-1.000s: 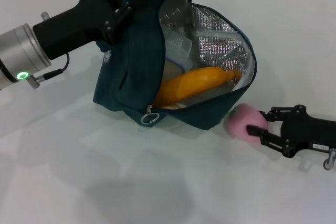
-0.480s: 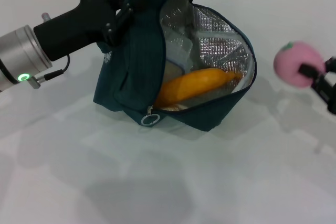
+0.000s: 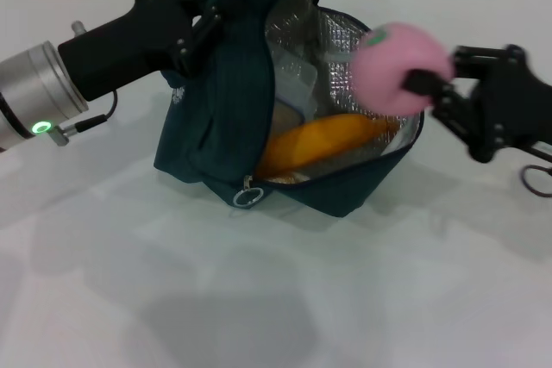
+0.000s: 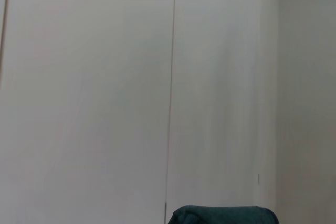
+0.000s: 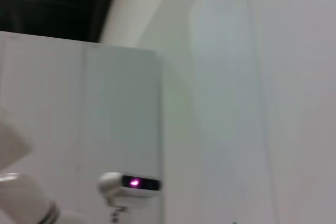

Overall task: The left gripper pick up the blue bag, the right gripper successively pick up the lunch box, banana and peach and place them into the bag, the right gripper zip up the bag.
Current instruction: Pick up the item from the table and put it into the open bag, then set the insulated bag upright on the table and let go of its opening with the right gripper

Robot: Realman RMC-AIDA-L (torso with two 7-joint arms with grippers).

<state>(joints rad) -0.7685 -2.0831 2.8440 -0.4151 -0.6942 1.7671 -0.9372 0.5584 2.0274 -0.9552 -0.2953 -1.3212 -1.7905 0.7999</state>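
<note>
The blue bag [image 3: 220,118] hangs tilted over the table with its foil-lined mouth facing right. My left gripper [image 3: 200,21] is shut on its top left edge; a strip of the bag [image 4: 223,215] shows in the left wrist view. Inside lie the banana [image 3: 323,140] and, behind it, part of the lunch box [image 3: 293,92]. My right gripper [image 3: 427,88] is shut on the pink peach [image 3: 397,71], holding it in the air right over the bag's open right side. A zipper ring pull [image 3: 247,196] dangles at the bag's lower front.
The white table [image 3: 276,299] spreads in front of and around the bag. The right wrist view shows a wall and a small white device with a pink light [image 5: 134,183].
My right gripper has lifted the peach from the table and carried it up and left, from right of the bag to over its opening. The left gripper and bag have stayed put.
</note>
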